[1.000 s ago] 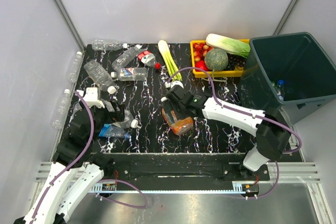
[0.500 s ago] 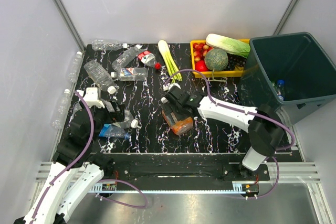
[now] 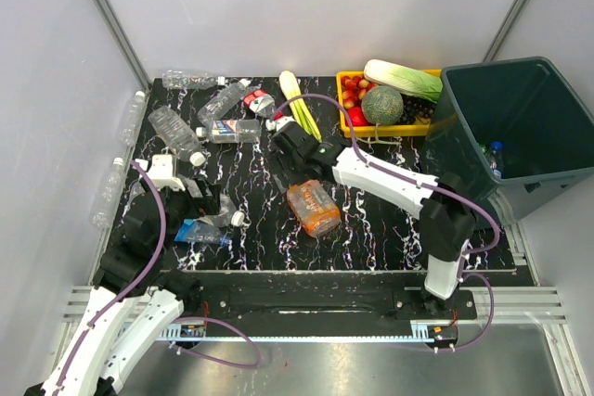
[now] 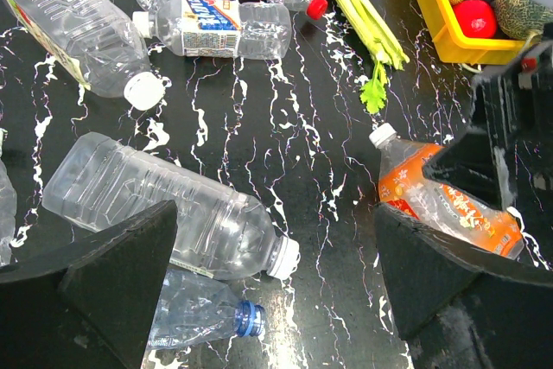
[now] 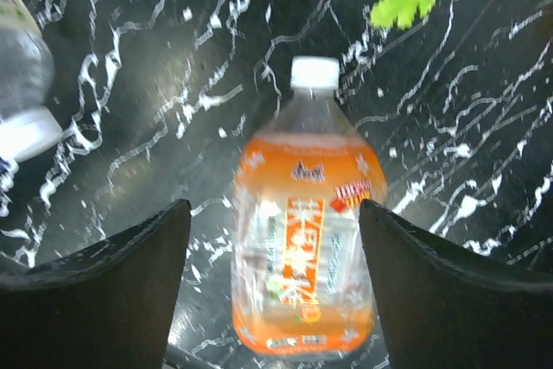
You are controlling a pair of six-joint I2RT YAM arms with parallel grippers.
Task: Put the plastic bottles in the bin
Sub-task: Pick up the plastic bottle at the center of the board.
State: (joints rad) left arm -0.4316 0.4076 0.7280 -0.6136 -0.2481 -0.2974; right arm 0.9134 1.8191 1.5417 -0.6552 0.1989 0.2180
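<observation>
Orange bottle lies flat on the black marbled table, mid-table, not held. Its long axis runs cap to the far-left and base to the near-right. A celery leaf lies just past the cap.

Right gripper: fingers spread wide, nothing in them. In the wrist view the bottle sits between the two pads, lengthwise down the gap with its cap pointing away, so they straddle its width with space on the left side only and no contact. The gripper looks to be raised above the bottle rather than down at it.

The right arm is clearly the nearer one. Left gripper is parked open and empty over the clear bottles on the left side.

Bin stands at the far right, well apart from the orange bottle. At least one bottle with a blue cap is already inside.

Versus one second ago, the right gripper covered the orange bottle in the top view; it has now shifted far-left toward the celery. The bottle is mostly exposed and has barely moved. Left arm unchanged.

My read: it is lining up again for the grasp, not yet gripping.
</observation>
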